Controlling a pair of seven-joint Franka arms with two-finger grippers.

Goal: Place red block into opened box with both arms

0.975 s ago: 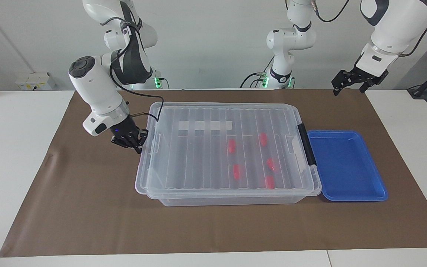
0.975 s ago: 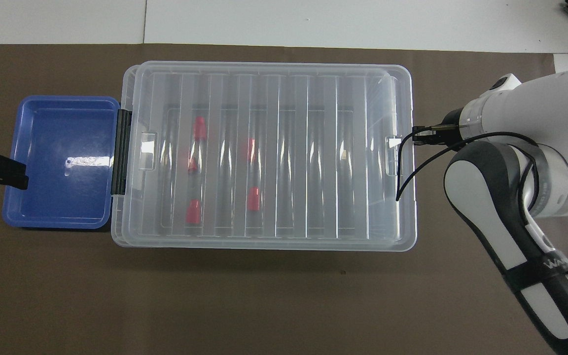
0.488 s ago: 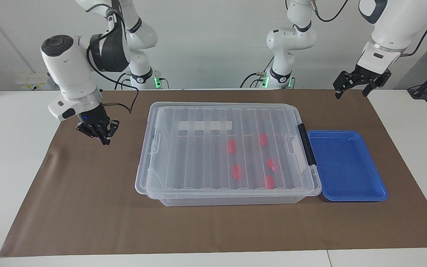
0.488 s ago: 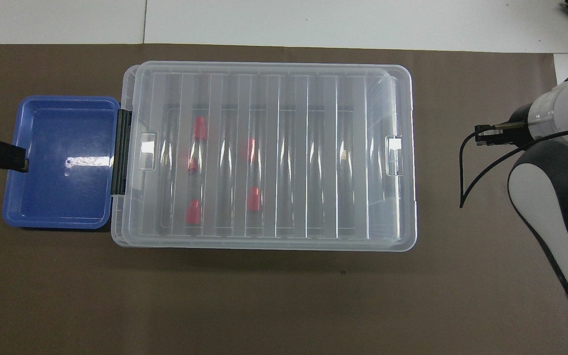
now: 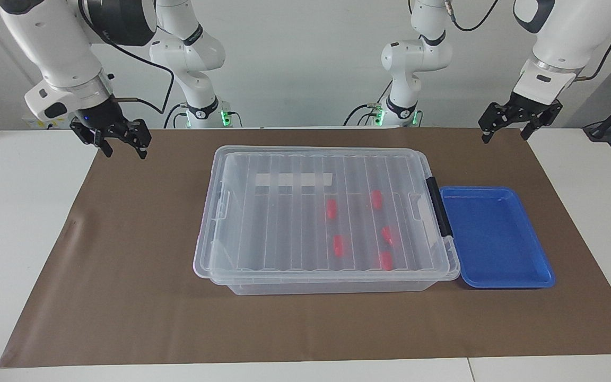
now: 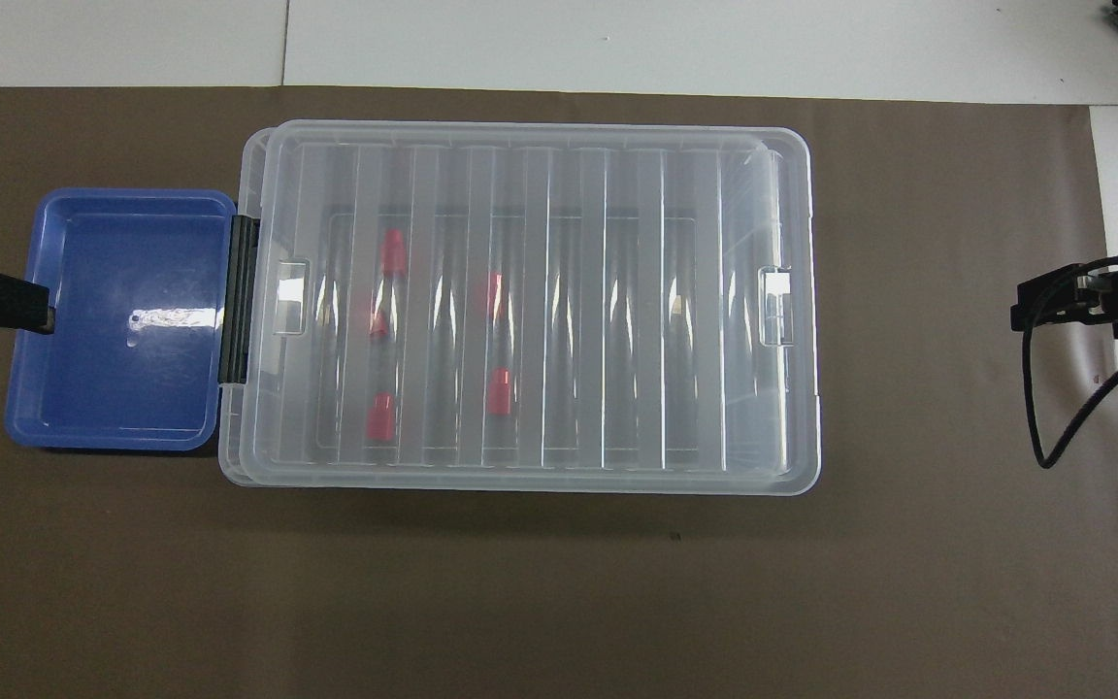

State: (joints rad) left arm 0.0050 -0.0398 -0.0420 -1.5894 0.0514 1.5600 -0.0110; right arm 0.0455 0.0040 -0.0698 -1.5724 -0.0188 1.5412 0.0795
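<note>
While my two arms hang raised at either end of the worktop [image 5: 29,223], the box [image 5: 220,212] sits in the middle of the brown mat [image 5: 125,297] with its ribbed clear lid [image 5: 284,223] lying on top. My right pincer [image 5: 124,147] is up over the mat's edge at the right arm's end, fingers spread apart and holding nothing; from overhead only its tip [image 6: 1054,306] shows at the edge. My left pincer [image 5: 504,131] hangs over the mat's edge at the left arm's end, also spread wide and empty (from overhead its tip [image 6: 6,303] overlaps the rim of the blue tray [image 6: 25,388]).

Five red blocks show through the lid, all inside the box and toward its left-arm end: one [image 5: 331,209] beside another [image 5: 376,199] nearer to me, and three farther from me [image 5: 338,245] [image 5: 389,234] [image 5: 386,260]. A black clip handle [image 5: 439,207] sits on the box's end that touches the blue tray, and a white strip [image 5: 294,180] shows through the lid.
</note>
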